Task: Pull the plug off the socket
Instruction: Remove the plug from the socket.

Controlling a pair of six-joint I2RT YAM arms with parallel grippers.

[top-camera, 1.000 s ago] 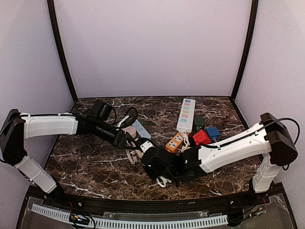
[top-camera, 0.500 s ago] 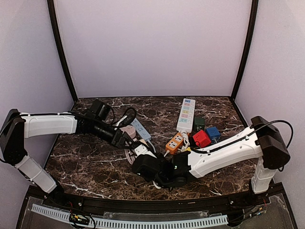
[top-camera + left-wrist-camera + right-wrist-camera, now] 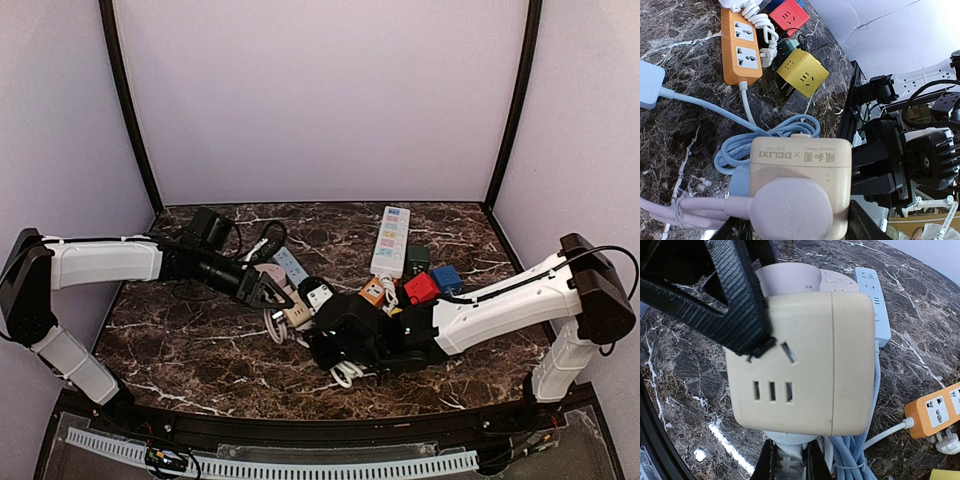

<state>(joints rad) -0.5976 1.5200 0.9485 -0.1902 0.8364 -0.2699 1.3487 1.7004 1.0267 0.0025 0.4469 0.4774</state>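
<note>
Broadly, a dark marble worktop [image 3: 190, 350] carries a cluster of sockets and cables, and both arms reach into the middle of it. The left arm [image 3: 105, 262] comes in from the left and the right arm [image 3: 510, 300] from the right, so the two wrists nearly meet just ahead of the bases. A long white power strip [image 3: 391, 240] lies toward the back. An orange power strip [image 3: 740, 47] sits nearer the centre, and a light blue power strip [image 3: 871, 300] lies behind the grippers, with its cable looped in a light blue coil [image 3: 770, 137]. The beige cube socket [image 3: 800, 165] is lifted off the marble between the two grippers. The left gripper [image 3: 280, 296] has its jaws apart on either side of the cube and clamped on it, one ribbed black finger [image 3: 735, 300] lying across the slotted face. The lilac plug [image 3: 790, 212] is seated in the face of the cube that looks toward the left wrist, and its cord runs off to the left. The right gripper [image 3: 791, 465] has its jaws drawn together on a white ribbed piece [image 3: 790, 457] at the cube's opposite side; too little of it shows to say what it is. A yellow cube [image 3: 800, 72], a red cube [image 3: 788, 15] and a blue cube [image 3: 447, 280] lie close to the orange strip.
</note>
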